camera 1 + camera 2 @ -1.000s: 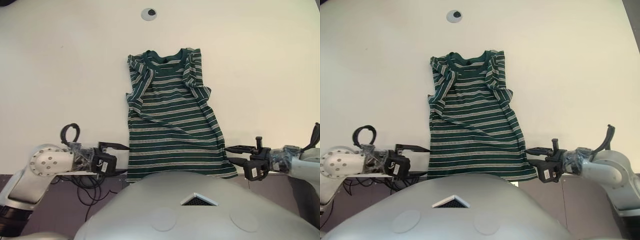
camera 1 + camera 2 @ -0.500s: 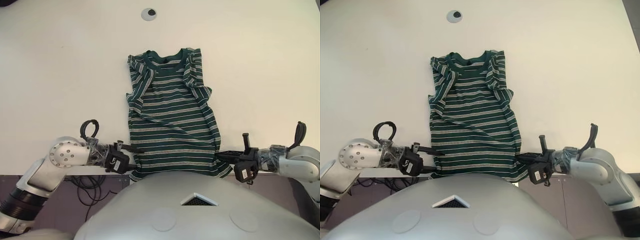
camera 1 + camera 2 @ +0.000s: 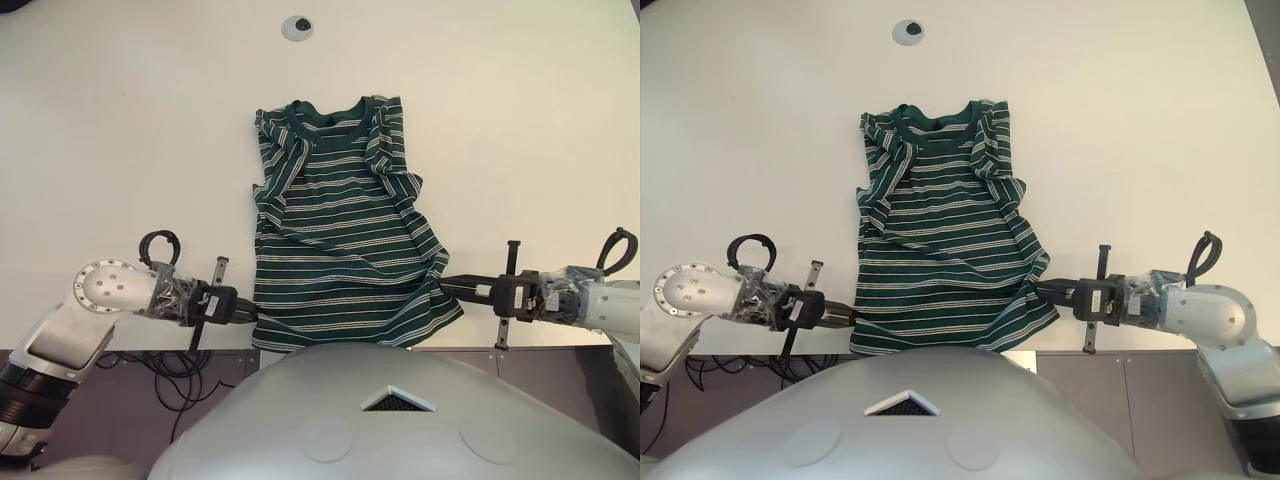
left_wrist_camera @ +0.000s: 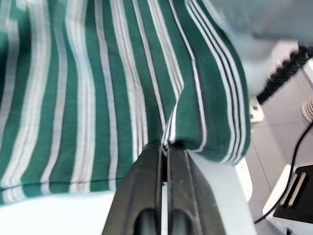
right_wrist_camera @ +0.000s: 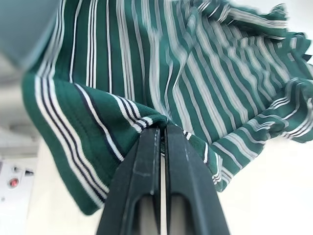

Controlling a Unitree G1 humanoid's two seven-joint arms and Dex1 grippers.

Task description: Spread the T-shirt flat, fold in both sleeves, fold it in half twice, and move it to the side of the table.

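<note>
A dark green T-shirt (image 3: 340,240) with white stripes lies lengthwise on the white table (image 3: 120,150), collar at the far end, both sleeves folded in over the chest. My left gripper (image 3: 248,314) is shut on the shirt's near left hem corner, and the cloth (image 4: 166,112) bunches at its fingertips. My right gripper (image 3: 440,285) is shut on the near right side of the T-shirt, a little up from the hem, where the fabric (image 5: 146,112) puckers into a fold. The near hem hangs close to the table's front edge.
A small round grey disc (image 3: 297,27) sits on the table beyond the collar. Bare white tabletop stretches on both sides of the shirt. Cables (image 3: 175,362) hang below the table's front edge at the left.
Both grippers closed in from the sides onto the near hem corners and shut on the cloth. They have since lifted slightly, and the near hem has bunched and shifted.
</note>
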